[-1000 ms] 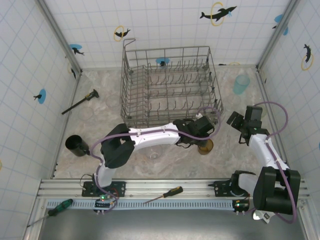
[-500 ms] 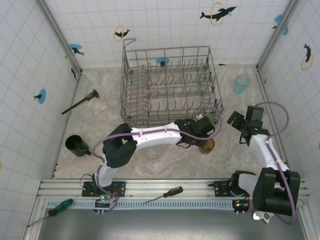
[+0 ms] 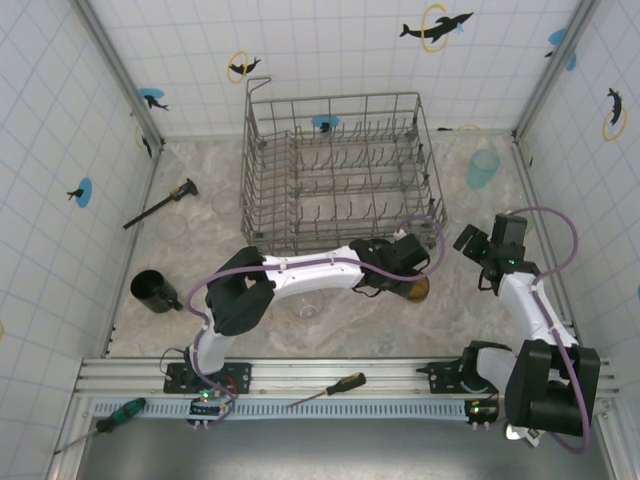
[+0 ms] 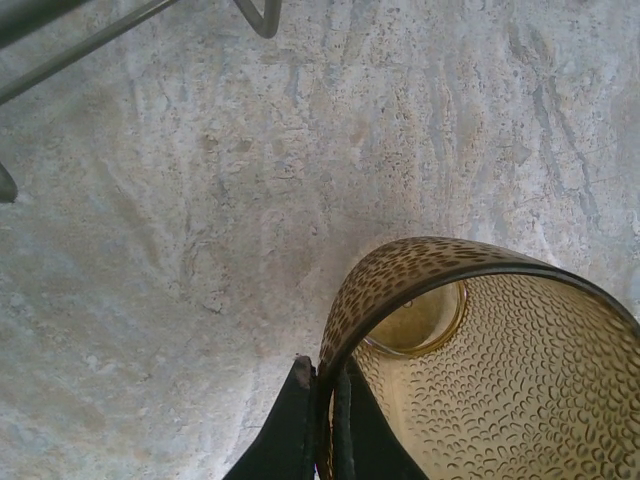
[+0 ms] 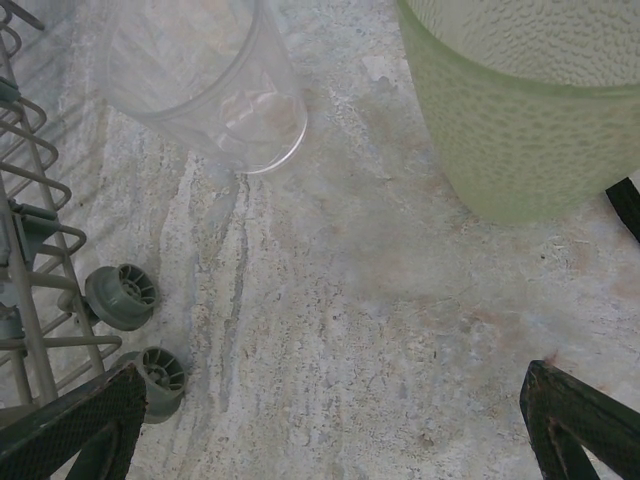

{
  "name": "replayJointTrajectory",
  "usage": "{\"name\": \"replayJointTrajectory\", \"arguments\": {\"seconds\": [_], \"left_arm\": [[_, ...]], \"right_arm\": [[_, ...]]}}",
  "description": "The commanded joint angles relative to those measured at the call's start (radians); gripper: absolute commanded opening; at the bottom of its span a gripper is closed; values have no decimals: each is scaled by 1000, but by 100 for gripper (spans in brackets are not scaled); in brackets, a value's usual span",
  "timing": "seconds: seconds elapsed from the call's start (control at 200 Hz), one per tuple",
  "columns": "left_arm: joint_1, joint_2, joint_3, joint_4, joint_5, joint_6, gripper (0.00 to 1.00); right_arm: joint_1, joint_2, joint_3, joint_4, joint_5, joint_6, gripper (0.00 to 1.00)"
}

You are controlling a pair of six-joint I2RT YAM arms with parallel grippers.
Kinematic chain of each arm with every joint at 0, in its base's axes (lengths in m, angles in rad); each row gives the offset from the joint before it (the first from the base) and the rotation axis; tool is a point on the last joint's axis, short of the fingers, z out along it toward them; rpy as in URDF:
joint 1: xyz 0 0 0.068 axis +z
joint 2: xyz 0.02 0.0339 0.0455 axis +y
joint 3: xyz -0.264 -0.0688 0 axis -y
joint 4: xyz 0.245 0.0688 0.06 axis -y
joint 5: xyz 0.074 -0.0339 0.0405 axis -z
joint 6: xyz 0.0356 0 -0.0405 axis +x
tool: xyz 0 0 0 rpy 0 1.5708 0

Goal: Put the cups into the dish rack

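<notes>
The amber cup (image 3: 414,289) sits just in front of the dish rack's near right corner. My left gripper (image 3: 402,268) is shut on it. In the left wrist view both fingers pinch the amber cup (image 4: 490,370) at its rim, and my left gripper (image 4: 326,415) has one finger inside and one outside. My right gripper (image 3: 481,252) hovers right of the dish rack (image 3: 340,170), and in its wrist view my right gripper (image 5: 330,440) is open over bare table. A pale green cup (image 5: 520,110) and a clear cup (image 5: 210,85) stand ahead of it.
A light blue cup (image 3: 482,168) stands at the far right and a dark mug (image 3: 152,290) at the near left. A clear cup (image 3: 308,309) sits under the left arm. The rack's wheels (image 5: 120,297) are close on the right gripper's left. A black tool (image 3: 160,203) and screwdrivers (image 3: 328,388) lie about.
The left gripper and the amber cup have barely moved. The right arm has barely moved.
</notes>
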Motion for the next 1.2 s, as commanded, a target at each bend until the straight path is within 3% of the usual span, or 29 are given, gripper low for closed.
{"name": "replayJointTrajectory", "arguments": {"seconds": [0.0, 0.345, 1.196], "left_arm": [[-7, 8, -9, -24, -6, -1, 0], [-7, -61, 10, -30, 7, -7, 0], [14, -153, 237, -120, -15, 94, 0]], "right_arm": [[-10, -28, -16, 18, -13, 11, 100], [-21, -57, 14, -21, -23, 17, 100], [-81, -84, 254, -212, -67, 22, 100]]}}
